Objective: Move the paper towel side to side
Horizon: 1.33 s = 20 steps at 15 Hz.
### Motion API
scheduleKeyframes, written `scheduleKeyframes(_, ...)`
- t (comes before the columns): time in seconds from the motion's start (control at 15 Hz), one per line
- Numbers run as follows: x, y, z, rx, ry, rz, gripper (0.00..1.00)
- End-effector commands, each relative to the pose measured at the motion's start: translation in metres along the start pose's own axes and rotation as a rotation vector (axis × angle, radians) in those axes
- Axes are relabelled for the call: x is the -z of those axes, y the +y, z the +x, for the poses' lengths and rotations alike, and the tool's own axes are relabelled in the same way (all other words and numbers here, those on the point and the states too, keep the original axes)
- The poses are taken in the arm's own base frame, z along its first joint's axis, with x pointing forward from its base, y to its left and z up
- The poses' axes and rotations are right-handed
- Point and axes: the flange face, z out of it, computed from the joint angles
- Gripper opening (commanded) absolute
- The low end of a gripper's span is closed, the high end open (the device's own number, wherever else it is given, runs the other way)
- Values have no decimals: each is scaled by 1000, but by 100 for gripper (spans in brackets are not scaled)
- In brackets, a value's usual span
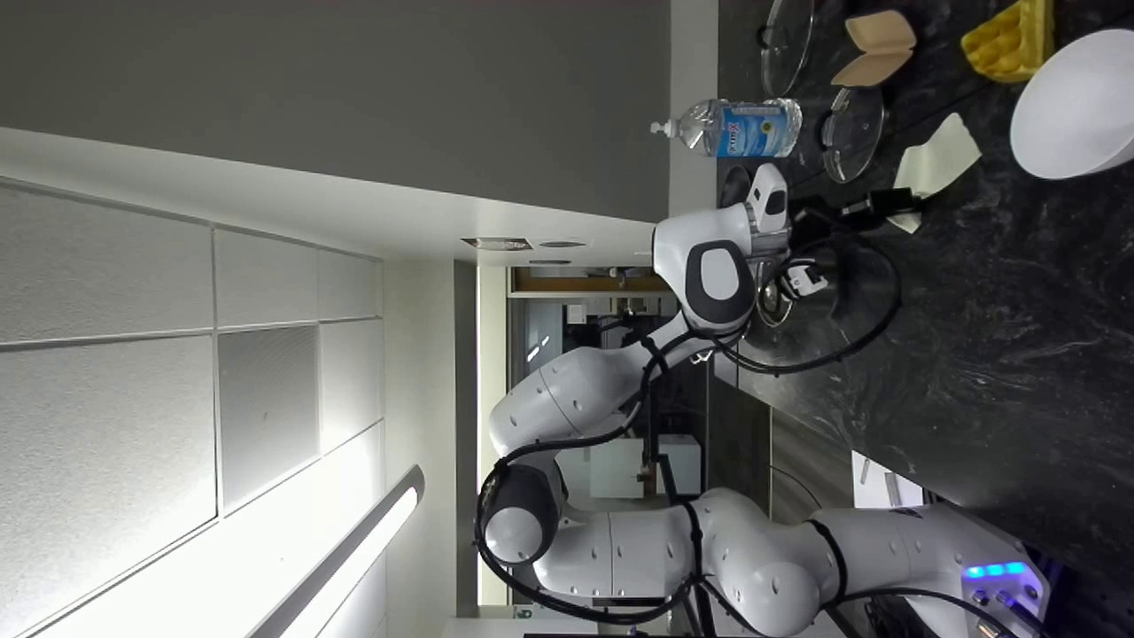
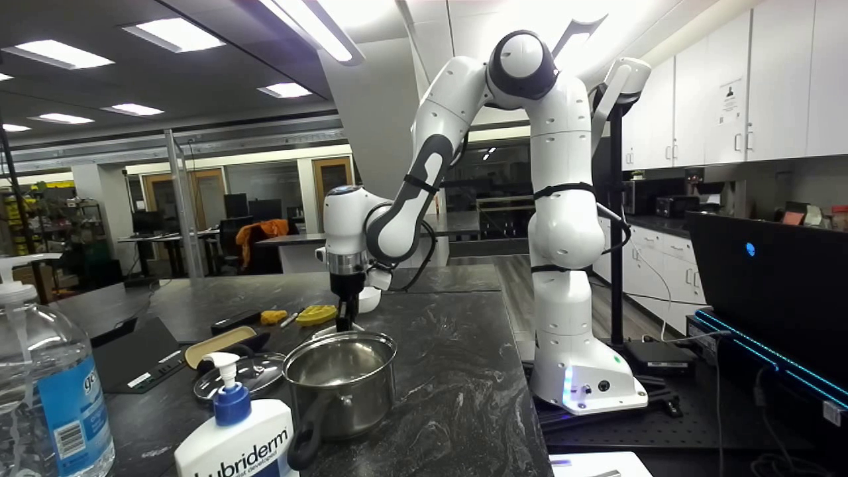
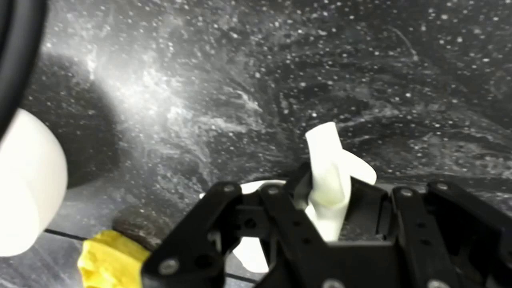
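The paper towel is a white, creased sheet [image 1: 943, 159] on the dark countertop in an exterior view. In the wrist view the towel [image 3: 325, 150] is bunched and stands up between the finger pads, with other white parts showing to the left behind the fingers. My gripper [image 3: 330, 192] is closed on this fold. In an exterior view the black fingertips [image 1: 912, 206] meet the towel near one end, close to the counter. In an exterior view the gripper [image 2: 344, 323] points straight down behind the pot, which hides most of the towel.
A metal pot [image 2: 344, 391] stands close to the gripper, with a lotion bottle [image 2: 242, 437] before it. A white bowl [image 1: 1072, 106], yellow object [image 1: 1010, 42], brown case [image 1: 877, 49], glass lid [image 1: 855, 133] and clear bottle [image 1: 753, 129] stand around the towel.
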Motion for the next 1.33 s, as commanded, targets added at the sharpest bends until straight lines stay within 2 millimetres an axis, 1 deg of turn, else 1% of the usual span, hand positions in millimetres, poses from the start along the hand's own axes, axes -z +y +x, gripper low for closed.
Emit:
scheduleKeyframes(0.0, -7, 31, -3, -71, -19, -13, 2)
scheduleKeyframes(0.13, -12, 41, -6, -89, -32, -18, 2)
scheduleKeyframes(0.27, -16, 34, -7, -66, -45, -22, 2)
scheduleKeyframes(0.33, -18, 26, -8, -42, -48, -23, 2)
scheduleKeyframes(0.6, -21, -24, -7, 111, -45, -35, 2)
scheduleKeyframes(0.87, -7, -62, 0, 218, -14, -39, 2)
scheduleKeyframes(1.0, -3, -76, 6, 247, 1, -40, 2)
scheduleKeyframes(1.13, 0, -81, 10, 250, 9, -39, 2)
scheduleKeyframes(1.2, 0, -79, 13, 242, 13, -42, 2)
scheduleKeyframes(1.27, -1, -73, 15, 227, 16, -49, 2)
